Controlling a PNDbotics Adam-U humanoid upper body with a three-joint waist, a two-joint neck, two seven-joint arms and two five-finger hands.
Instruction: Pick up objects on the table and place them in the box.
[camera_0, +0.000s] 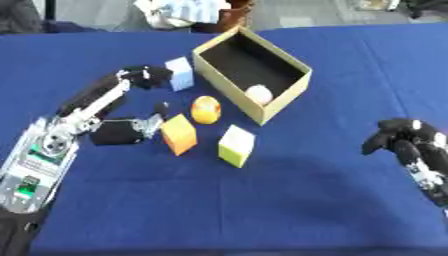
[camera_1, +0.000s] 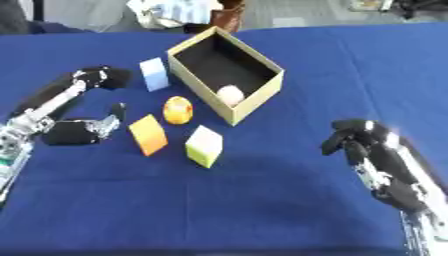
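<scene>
Fingers (camera_1: 350, 145) of my right hand (camera_1: 372, 150) curl inward, holding nothing, forearm cut off at the lower right. Left hand (camera_0: 131, 129): fingers spread apart beside the orange block (camera_0: 178, 134), touching unclear. Yellow block (camera_0: 236, 145), orange round object (camera_0: 206, 109), pale blue block (camera_0: 180, 73) on the bench (camera_0: 262, 210). Box (camera_0: 293, 92): pale ball (camera_0: 259, 94) inside, partly hidden by the wall.

Blue tablecloth (camera_0: 262, 200); tan box (camera_0: 290, 95), black inside; orange block (camera_0: 178, 134); yellow-green block (camera_0: 236, 145); pale blue block (camera_0: 180, 73).
</scene>
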